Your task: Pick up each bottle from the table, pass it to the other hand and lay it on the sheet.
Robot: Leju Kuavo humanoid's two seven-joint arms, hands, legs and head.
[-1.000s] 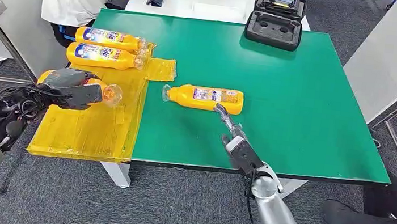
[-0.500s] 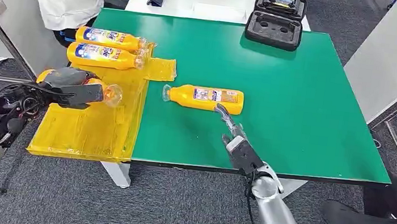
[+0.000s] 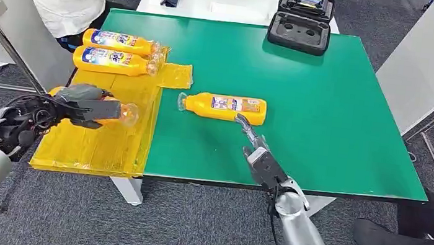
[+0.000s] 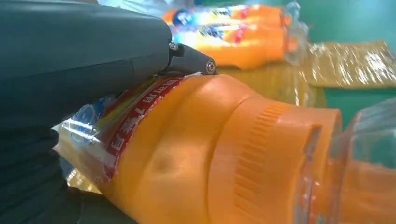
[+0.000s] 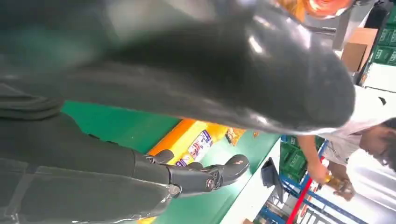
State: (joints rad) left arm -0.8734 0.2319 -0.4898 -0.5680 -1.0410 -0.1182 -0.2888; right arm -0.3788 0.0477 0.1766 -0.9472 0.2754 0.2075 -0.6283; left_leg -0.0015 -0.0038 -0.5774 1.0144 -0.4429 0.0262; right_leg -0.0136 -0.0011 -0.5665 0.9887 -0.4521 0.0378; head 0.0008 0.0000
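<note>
**Bottle held over the sheet**

On the green tabletop [image 3: 328, 111] a bottle [image 3: 224, 107] lay just beyond the open right robot hand [image 3: 253, 147]. The left robot hand [image 3: 85, 105] gripped another bottle [image 3: 123, 113] above the yellow sheet [image 3: 103, 140].

Grey carpet floor [image 3: 201, 227], white tables [image 3: 229, 2]

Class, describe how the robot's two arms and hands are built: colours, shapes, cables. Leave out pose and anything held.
Both arms are smooth silver tubes. The left hand has a grey rounded cover and dark fingers; behind it sits a black wrist section with loose black cables. The right hand is slim, dark grey, with glossy fingers, and a thin black cable runs along its forearm.
</note>
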